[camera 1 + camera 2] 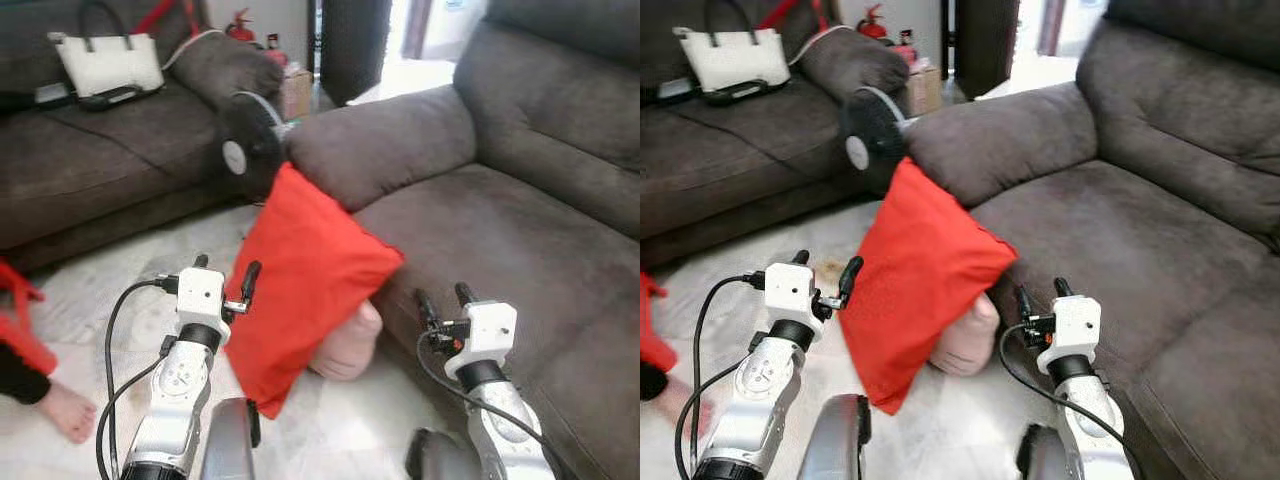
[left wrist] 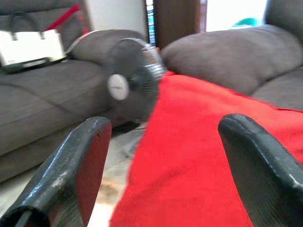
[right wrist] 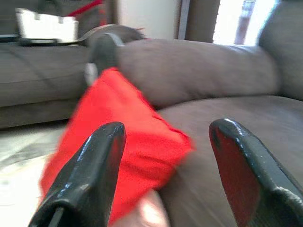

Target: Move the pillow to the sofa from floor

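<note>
a person's bare foot (image 1: 62,410) rests on the floor (image 1: 120,290) at the far left, well apart from the work. the left hand (image 1: 222,275) stands open with nothing in it, its inner finger just beside the left edge of the red pillow (image 1: 305,270), possibly brushing the cloth. the pillow stands tilted on one lower corner on the floor, leaning against the front of the sofa (image 1: 500,230), its long axis running from that corner near the robot up and away toward the sofa arm (image 1: 385,140); a pale rounded thing (image 1: 350,345) is tucked under its lower right side. behind its top corner stands a dark fan (image 1: 245,140). the right hand (image 1: 445,300) is open too, empty, and sits apart from the pillow's right corner, over the seat's front edge. the left hand is the nearer, so i judge the grasp starts there, the right closing in from the other side. the seat to the right lies broad and bare, giving room to lift and swing rightward.
</note>
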Controlling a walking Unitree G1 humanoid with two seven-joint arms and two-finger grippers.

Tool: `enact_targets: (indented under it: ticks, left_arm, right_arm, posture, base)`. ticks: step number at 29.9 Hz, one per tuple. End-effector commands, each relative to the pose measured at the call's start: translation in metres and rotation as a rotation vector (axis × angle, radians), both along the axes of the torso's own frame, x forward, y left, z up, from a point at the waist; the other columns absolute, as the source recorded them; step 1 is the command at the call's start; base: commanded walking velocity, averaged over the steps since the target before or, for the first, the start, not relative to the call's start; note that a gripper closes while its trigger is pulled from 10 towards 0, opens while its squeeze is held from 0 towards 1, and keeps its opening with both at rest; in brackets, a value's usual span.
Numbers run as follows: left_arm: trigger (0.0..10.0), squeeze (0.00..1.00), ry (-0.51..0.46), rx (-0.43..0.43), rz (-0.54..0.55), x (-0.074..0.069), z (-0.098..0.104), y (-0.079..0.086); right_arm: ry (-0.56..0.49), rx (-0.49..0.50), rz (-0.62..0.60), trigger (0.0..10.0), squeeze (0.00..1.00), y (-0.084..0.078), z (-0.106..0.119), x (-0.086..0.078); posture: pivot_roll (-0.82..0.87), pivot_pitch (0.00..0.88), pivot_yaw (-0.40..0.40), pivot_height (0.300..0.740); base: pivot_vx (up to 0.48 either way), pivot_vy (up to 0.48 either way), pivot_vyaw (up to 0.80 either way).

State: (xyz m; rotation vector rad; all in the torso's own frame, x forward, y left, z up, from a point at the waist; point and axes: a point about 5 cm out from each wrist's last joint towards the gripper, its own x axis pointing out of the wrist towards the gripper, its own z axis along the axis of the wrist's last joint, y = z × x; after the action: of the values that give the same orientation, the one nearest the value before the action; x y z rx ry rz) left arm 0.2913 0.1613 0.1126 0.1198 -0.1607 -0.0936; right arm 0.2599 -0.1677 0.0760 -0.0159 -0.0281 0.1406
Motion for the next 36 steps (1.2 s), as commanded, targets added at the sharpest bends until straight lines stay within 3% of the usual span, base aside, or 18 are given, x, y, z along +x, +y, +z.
enact_targets:
  ticks: [1, 36]
  left_arm:
    - [10.0, 0.00, 0.003, -0.003, 0.015, 0.0009, 0.0018, 0.0043]
    - [10.0, 0.00, 0.006, 0.002, 0.004, 0.0031, 0.0025, 0.0048]
  right_arm:
    - [-0.015, 0.007, 0.012, 10.0, 0.00, 0.0035, 0.0042, 0.0012]
    - [-0.019, -0.007, 0.041, 10.0, 0.00, 0.0091, 0.0043, 0.0019]
  posture:
    - [0.10, 0.000, -0.036, 0.529]
    - [0.10, 0.000, -0.034, 0.529]
  base:
    - [0.000, 0.000, 0.00]
    - [0.313, 0.000, 0.02]
